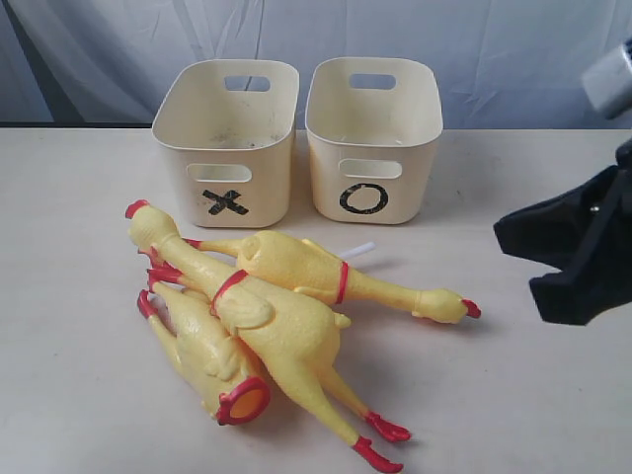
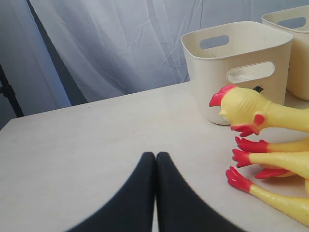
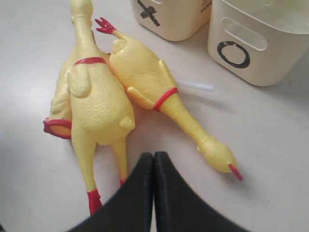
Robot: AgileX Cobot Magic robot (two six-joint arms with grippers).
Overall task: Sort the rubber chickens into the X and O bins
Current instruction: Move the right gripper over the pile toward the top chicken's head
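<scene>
Nothing is sorted yet. The X bin (image 1: 259,202) and the O bin (image 1: 407,202) stand side by side at the back of the table (image 1: 69,326), and no chicken shows in either. The rubber chickens (image 1: 267,316) lie tangled just in front of them. One whole chicken (image 1: 281,331) lies diagonally on top, with its comb toward the X bin and its red feet toward the near edge. A second whole chicken (image 1: 296,262) lies crosswise beneath it, head pointing right. A headless body (image 1: 202,355) is tucked under the top one's flank, its red-rimmed neck opening facing forward. A white tube (image 1: 361,247) pokes out behind the pile (what it joins to is hidden).

The left hand (image 2: 155,162) is clenched on nothing, beside the chickens' heads and feet. The right hand (image 3: 153,162) is likewise pressed shut and empty, off to the right of the pile.

The main risk, I judge, is the overlap: pinching the top chicken may drag or roll the ones beneath it. A long floppy body could also catch a bin rim and shove or tip the light tub. The half-hidden tube is easily missed.
</scene>
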